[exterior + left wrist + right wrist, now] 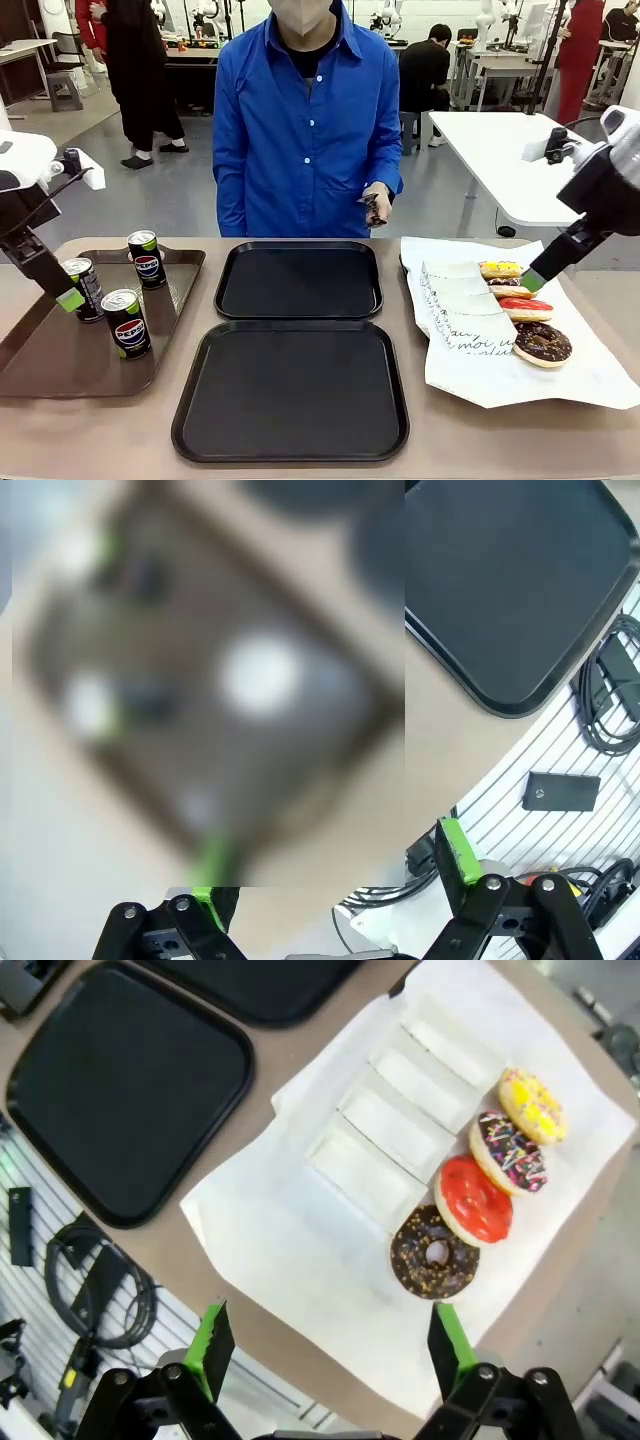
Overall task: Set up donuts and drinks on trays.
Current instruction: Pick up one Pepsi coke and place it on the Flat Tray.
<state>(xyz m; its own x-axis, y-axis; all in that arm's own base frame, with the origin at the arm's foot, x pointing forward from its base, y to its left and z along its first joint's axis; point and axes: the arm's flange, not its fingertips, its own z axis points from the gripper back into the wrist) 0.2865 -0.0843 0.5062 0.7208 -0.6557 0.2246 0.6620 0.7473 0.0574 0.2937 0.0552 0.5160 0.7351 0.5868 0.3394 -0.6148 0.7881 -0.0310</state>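
**A:** Where are the Pepsi cans (127, 322)?

**B:** Three stand on the brown tray (50, 365), left of the near black tray (290, 395). The left pincer (330, 880) is wide open and holds nothing. Its tip is well above the cans.

**A:** Are they hard to pick up?

**B:** I think they're stiff but smooth and slim, so one could slip or tip. Best to hold it round the middle. The other cans stand close and could get knocked.

**A:** And the donuts (527, 308)?

**B:** Four lie in a row on white paper (470, 375), right of the near black tray. The right pincer (328, 1345) hangs over them, wide open and holding nothing.

**A:** Soft?

**B:** Probably, with sticky icing. Better to hold the paper sleeve (455, 290). The far black tray (300, 282), just behind the near one, is bare too. A person's hand (377, 205) hangs beyond it.
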